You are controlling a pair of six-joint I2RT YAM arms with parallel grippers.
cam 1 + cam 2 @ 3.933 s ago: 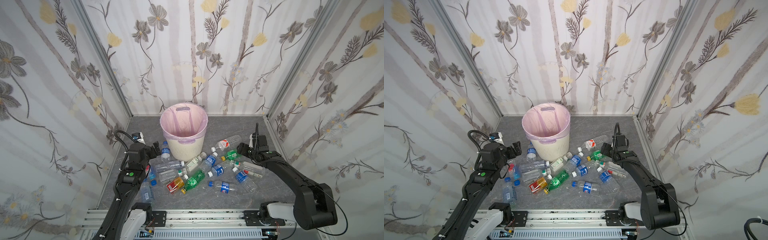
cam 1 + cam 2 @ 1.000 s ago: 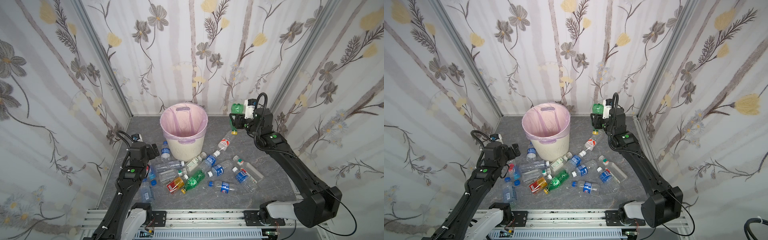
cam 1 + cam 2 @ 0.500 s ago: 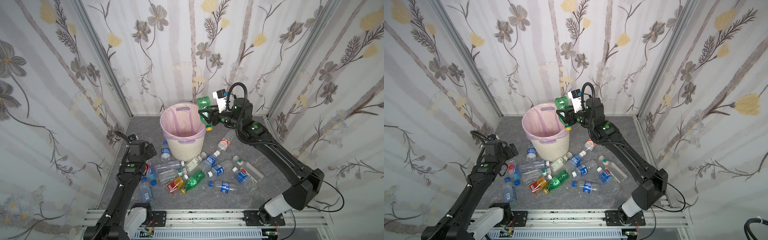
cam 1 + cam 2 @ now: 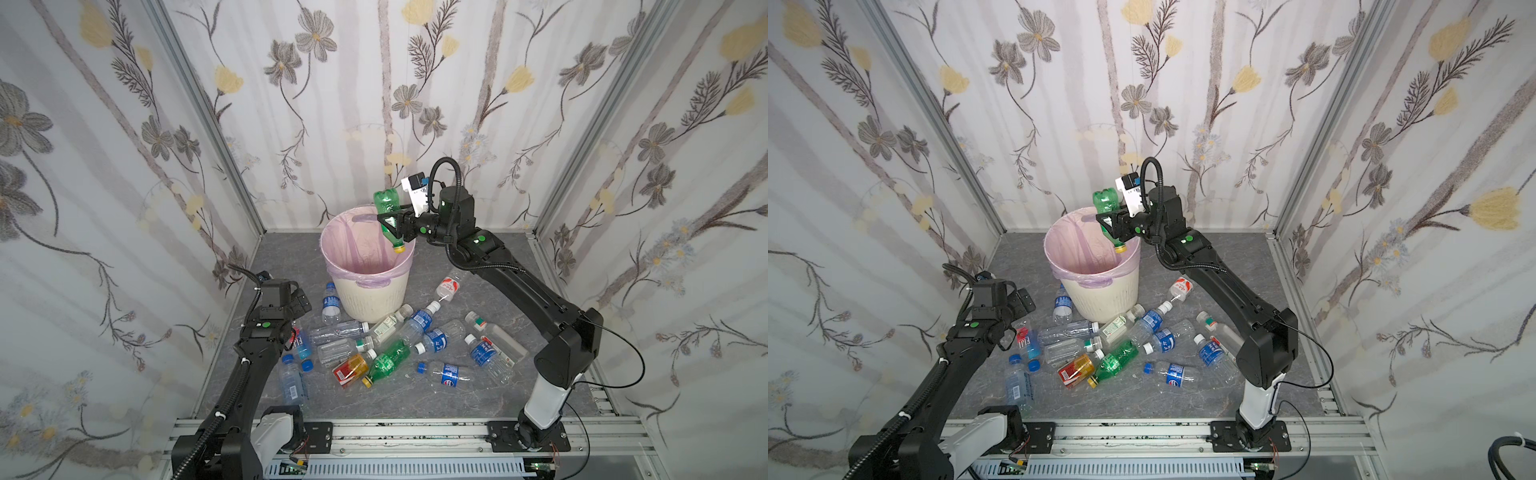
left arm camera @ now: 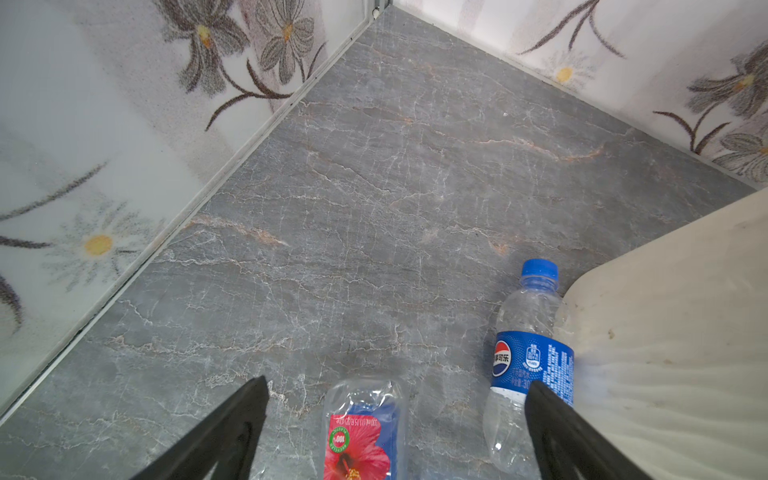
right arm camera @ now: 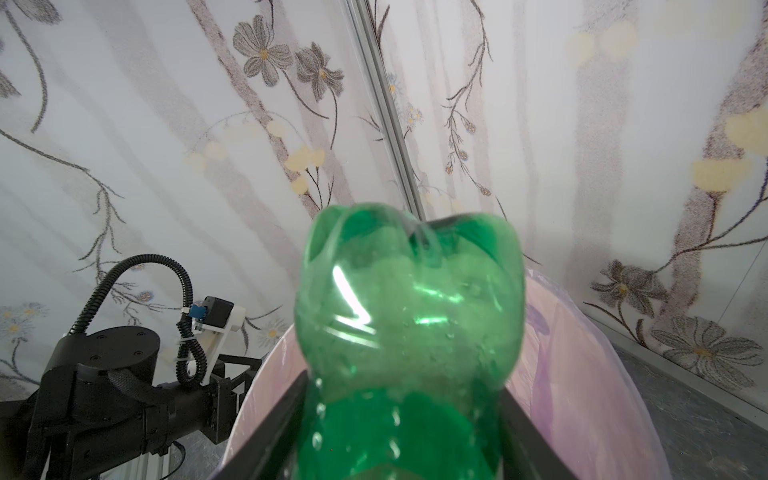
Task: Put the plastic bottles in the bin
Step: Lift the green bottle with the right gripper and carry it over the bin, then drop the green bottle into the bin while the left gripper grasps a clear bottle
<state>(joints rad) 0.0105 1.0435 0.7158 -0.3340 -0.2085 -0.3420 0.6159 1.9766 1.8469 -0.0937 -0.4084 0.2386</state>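
My right gripper (image 4: 392, 226) is shut on a green bottle (image 4: 387, 208), held cap down over the right rim of the cream bin (image 4: 365, 295) with its pink liner. In the right wrist view the green bottle (image 6: 409, 311) fills the gap between both fingers, above the liner. Several other plastic bottles (image 4: 390, 345) lie on the floor in front of the bin. My left gripper (image 4: 301, 303) hangs open low at the left. Its wrist view shows a flower-label bottle (image 5: 361, 432) below the open gripper (image 5: 395, 386) and a blue-label bottle (image 5: 528, 353) against the bin wall (image 5: 665, 332).
Flowered walls close in the grey floor on three sides, and a metal rail (image 4: 395, 432) runs along the front. An amber bottle with a red label (image 4: 351, 368) and a second green bottle (image 4: 388, 361) lie in the pile.
My right arm has swung left from the back right, carrying the green bottle to just over the bin's rim. My left gripper has drawn back slightly and stays open.
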